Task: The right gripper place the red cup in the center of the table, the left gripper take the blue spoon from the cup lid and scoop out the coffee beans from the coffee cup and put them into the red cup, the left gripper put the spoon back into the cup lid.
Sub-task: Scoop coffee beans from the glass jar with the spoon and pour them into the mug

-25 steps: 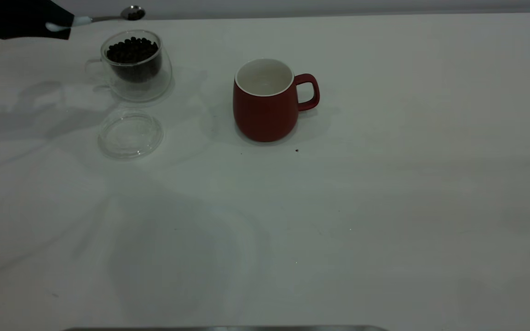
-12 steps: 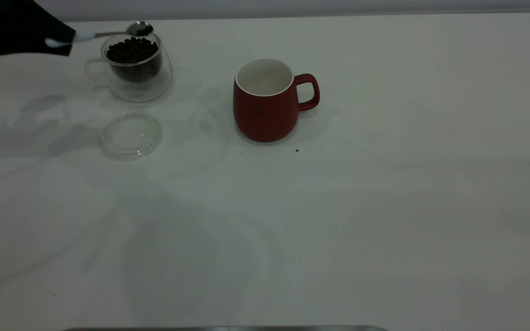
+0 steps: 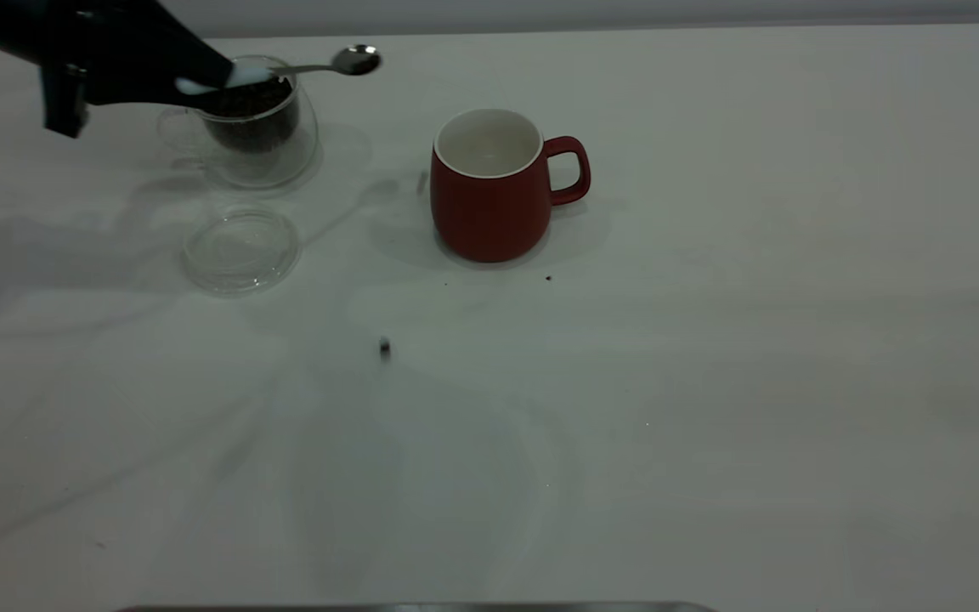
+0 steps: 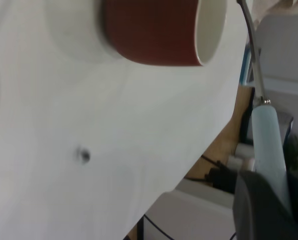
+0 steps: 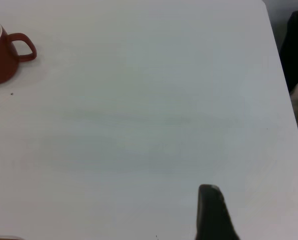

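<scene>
White table [image 3: 710, 382] now shows a spilled bean [image 3: 385, 347], spoon [image 3: 328, 65] emptied.

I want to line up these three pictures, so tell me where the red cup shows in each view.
Exterior view: the red cup stands upright near the middle of the table, handle toward the right arm's side.
Left wrist view: the cup sits at the picture's top edge, cropped, white inside showing, next to the blue spoon.
Right wrist view: the cup is at the left edge, cropped.
Shared landmark: its red loop handle shows in the exterior and right wrist views.
</scene>
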Tool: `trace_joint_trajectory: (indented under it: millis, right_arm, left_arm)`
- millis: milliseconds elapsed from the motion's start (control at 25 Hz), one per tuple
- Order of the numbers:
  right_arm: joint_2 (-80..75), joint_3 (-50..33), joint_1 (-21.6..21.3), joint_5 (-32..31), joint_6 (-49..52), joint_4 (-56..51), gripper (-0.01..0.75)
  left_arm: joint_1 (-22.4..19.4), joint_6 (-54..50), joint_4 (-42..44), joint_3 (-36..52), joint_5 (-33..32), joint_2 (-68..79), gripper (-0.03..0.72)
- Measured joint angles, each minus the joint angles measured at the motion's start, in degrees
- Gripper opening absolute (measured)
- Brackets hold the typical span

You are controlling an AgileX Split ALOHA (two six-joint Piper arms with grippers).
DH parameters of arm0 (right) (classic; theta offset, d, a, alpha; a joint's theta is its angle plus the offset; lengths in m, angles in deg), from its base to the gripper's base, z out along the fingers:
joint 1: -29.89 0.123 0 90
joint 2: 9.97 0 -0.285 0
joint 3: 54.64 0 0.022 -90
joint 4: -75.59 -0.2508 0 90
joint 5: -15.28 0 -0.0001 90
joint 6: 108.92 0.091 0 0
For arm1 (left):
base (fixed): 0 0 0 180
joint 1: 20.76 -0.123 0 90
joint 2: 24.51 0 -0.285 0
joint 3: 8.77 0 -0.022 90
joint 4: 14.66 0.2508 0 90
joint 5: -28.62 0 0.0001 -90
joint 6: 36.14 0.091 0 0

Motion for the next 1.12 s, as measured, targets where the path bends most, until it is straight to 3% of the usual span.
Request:
trace_joint_trajectory:
  millis: [480, 760, 1120]
  right_arm:
    - [0.0, 0.0, 0.0, 0.0, 0.0, 0.0, 0.478]
    - [0.0, 0.0, 0.0, 0.0, 0.0, 0.0, 0.478]
    - [0.0, 0.0, 0.0, 0.0, 0.0, 0.0, 0.478]
  left_arm:
    - [8.61, 0.99, -1.37, 0.0, 0.0, 0.0, 0.124]
    - [9.16, 1.18, -1.18, 0.0, 0.41, 0.0, 0.124]
    - [10.32, 5.27, 1.24, 0.0, 7.44, 0.0, 0.124]
